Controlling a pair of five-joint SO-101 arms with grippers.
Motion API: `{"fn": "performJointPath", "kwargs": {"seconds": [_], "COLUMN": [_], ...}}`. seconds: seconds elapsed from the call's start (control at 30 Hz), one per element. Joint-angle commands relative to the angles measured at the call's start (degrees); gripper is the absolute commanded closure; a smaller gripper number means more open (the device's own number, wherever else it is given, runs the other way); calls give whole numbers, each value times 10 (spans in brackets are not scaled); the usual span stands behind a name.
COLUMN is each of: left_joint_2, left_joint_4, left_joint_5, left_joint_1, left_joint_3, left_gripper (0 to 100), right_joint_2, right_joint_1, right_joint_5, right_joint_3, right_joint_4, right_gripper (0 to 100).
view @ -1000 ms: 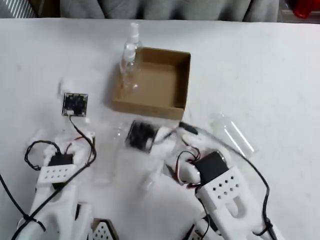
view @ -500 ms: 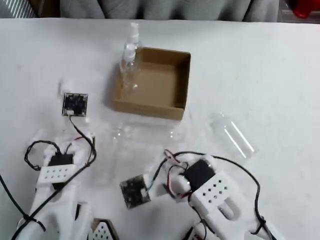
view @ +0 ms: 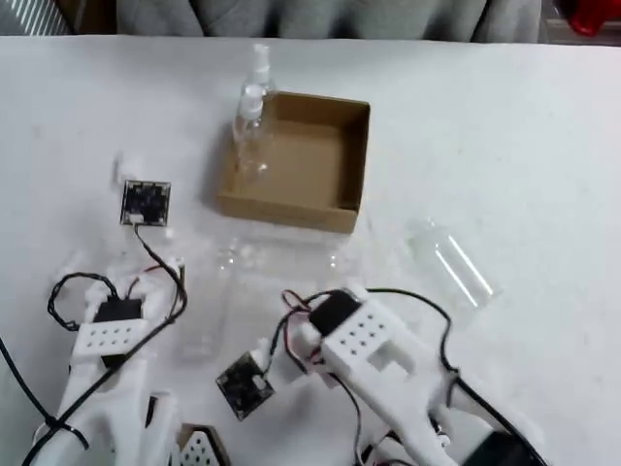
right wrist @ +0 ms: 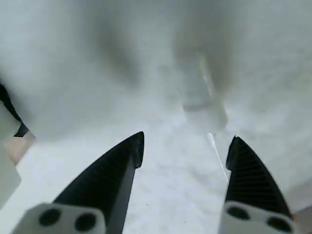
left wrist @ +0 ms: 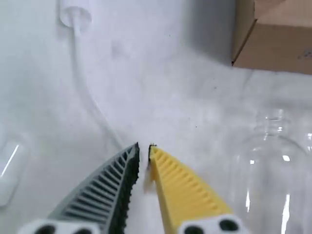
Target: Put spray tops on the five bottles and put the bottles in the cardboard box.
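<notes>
Open tabletop (view: pixel 524 126) is stretching around the box (view: pixel 291 209). Two topped bottles (view: pixel 250 121) are standing at its far left corner, in or out unclear. A third bottle (view: pixel 454 260) is lying to its right. The left fingers (left wrist: pixel 175 185) are resting almost closed, empty, beside a spray top (left wrist: pixel 75 12) tube. The right fingers (right wrist: pixel 112 170) are gaping wide, empty, over a blurred clear thing (right wrist: pixel 200 97).

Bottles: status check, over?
Left hand shut, uncapped bottle beside it. Right hand open. Two topped bottles upright at the cardboard box.
</notes>
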State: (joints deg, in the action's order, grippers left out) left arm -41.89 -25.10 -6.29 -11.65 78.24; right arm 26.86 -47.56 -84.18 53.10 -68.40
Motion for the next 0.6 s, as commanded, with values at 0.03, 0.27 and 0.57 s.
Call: {"fn": "performJointPath", "kwargs": {"seconds": [0.03,0.27,0.57], "left_joint_2": [-19,-20,-20], "left_joint_4": [33,33,33], "left_joint_5": [1,1,1], "left_joint_1": [-7,-7,-7], "left_joint_3": [-6,-6,-5], "left_gripper": [958,958,958], "right_joint_2": [-80,-195,-277], "right_joint_1": [-6,0,-2], "right_joint_5": [-2,1,64], "right_joint_3": [-62,-122,-178], "right_joint_4": [28,43,39], "right_gripper": [756,758,978]}}
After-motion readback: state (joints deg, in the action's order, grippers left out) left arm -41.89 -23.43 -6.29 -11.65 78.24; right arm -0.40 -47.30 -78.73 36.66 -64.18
